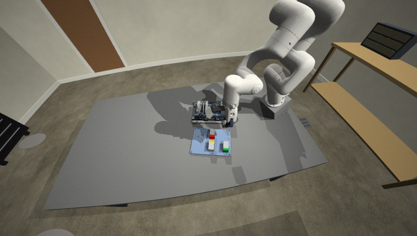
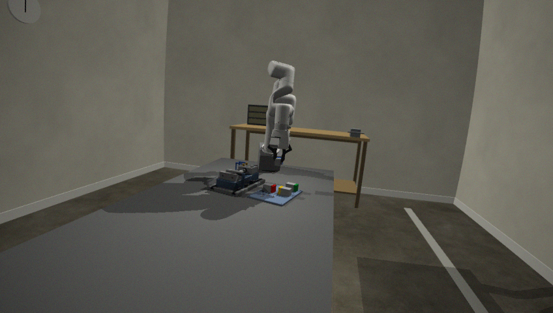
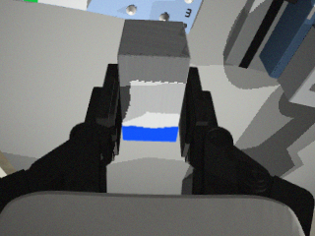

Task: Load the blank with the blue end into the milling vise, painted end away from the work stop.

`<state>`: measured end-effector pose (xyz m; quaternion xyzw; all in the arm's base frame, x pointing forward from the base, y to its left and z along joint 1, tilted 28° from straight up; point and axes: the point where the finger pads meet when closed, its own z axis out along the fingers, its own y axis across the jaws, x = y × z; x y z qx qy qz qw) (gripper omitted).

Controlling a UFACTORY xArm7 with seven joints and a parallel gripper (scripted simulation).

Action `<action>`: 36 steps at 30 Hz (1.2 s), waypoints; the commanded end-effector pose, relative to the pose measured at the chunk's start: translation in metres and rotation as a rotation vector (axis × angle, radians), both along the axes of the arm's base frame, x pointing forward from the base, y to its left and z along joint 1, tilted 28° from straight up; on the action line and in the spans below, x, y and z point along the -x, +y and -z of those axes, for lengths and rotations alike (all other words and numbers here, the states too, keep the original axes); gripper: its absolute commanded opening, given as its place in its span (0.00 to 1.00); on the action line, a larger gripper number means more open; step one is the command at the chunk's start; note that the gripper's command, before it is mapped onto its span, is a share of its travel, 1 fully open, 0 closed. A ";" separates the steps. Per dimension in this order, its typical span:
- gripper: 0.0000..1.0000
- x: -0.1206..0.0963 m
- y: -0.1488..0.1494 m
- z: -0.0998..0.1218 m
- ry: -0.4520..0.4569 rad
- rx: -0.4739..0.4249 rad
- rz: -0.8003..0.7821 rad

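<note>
Gray spreads across the broad table (image 1: 140,172) (image 2: 186,252), over which the black-fingered gripper (image 1: 229,122) (image 2: 280,158) (image 3: 152,85) grips the blank with the blue end (image 3: 153,100) between its two fingers, blue end nearest the palm. That blank is held aloft, outside the milling vise (image 1: 205,116) (image 2: 237,181). Near the vise lies the blue infeed plate (image 1: 195,149) (image 2: 279,199) (image 3: 110,10), carrying the red-ended blank (image 1: 212,133) (image 2: 269,188), the yellow-ended blank (image 1: 211,145) (image 2: 285,191) and the green-ended blank (image 1: 225,146) (image 2: 291,186). Printing on the plate's corner reads as a sideways "3" or "m"; no brand is legible. Farther out stands a wooden bench (image 1: 362,55) (image 2: 310,132).
</note>
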<state>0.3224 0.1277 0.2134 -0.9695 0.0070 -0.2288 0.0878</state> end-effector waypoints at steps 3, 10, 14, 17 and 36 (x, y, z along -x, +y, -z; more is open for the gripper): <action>0.00 -0.001 0.000 -0.002 -0.027 0.061 -0.126; 0.00 -0.001 0.000 -0.002 -0.034 0.081 -0.166; 0.00 -0.001 0.000 -0.002 -0.039 0.094 -0.191; 0.00 -0.001 0.000 -0.002 -0.047 0.115 -0.233; 0.00 -0.001 0.000 -0.002 -0.087 0.220 -0.442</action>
